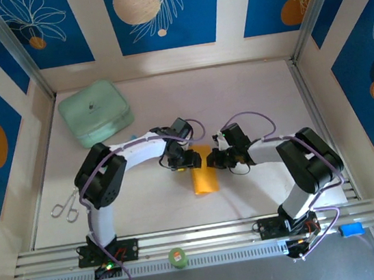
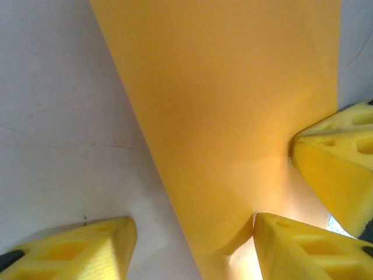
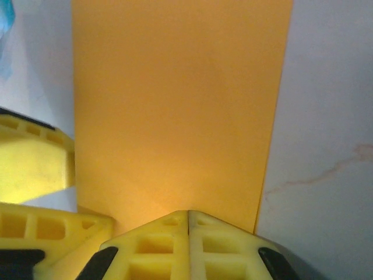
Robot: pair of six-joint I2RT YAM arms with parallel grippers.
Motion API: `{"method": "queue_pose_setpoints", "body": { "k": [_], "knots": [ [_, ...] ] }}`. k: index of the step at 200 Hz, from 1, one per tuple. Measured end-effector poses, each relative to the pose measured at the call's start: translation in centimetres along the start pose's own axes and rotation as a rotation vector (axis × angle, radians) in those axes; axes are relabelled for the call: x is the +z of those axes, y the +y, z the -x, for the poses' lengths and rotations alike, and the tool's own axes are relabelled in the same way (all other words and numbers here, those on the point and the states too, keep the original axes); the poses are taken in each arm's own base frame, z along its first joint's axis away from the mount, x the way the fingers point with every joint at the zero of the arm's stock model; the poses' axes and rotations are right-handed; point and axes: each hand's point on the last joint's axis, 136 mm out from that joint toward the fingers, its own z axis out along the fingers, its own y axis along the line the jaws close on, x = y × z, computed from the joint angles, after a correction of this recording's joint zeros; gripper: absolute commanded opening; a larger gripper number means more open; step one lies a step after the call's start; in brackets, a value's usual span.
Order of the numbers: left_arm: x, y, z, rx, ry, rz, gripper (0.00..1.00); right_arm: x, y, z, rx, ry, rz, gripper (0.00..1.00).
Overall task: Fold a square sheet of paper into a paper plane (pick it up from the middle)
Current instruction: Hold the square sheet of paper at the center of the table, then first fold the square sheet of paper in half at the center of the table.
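My L pincer [image 2: 192, 226] is open, jaws apart: one finger [image 2: 303, 248] sits on the sheet of paper [image 1: 204, 179], the other finger [image 2: 87, 254] on the bare table [image 1: 249, 90] beside it. My R pincer [image 3: 188, 214] is closed, pads tight together w/ the tips right at the paper's edge (can't tell if any paper's actually pinched tbh). Taking the mint-green box [image 1: 95, 113] as ref: paper lies flat, well apart from it, to its right and nearer my bases, a narrow orange-yellow strip. L pincer's at the strip's box-side edge, R pincer's at the edge facing away from the box, both close together.
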Motion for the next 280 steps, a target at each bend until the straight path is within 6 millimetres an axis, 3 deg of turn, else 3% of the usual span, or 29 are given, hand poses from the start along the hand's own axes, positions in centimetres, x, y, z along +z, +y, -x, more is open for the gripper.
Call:
{"method": "queue_pose_setpoints", "body": {
  "k": [35, 69, 109, 146, 188, 280],
  "knots": [
    [-3.1, 0.5, 1.3, -0.017, -0.135, -0.009, 0.60, 0.7, 0.5, 0.9, -0.104, 0.019, 0.031, 0.00],
    [-6.0, -1.9, 3.2, -0.009, -0.257, -0.188, 0.27, 0.8, 0.6, 1.2, -0.140, 0.022, 0.044, 0.00],
    [-5.1, -4.3, 4.4, -0.011, -0.249, -0.371, 0.02, 0.7, 0.5, 1.4, -0.142, 0.020, 0.045, 0.00],
    [-2.5, -4.6, 4.4, -0.046, -0.190, -0.439, 0.00, 0.6, 0.4, 1.4, -0.140, 0.018, 0.044, 0.00],
    [-1.8, -4.0, 4.2, -0.070, -0.175, -0.460, 0.00, 0.6, 0.4, 1.4, -0.139, 0.018, 0.044, 0.00],
    [1.1, -0.4, 2.1, -0.127, -0.118, -0.397, 0.00, 0.6, 0.3, 1.4, -0.138, 0.019, 0.043, 0.00]
  ]
}}
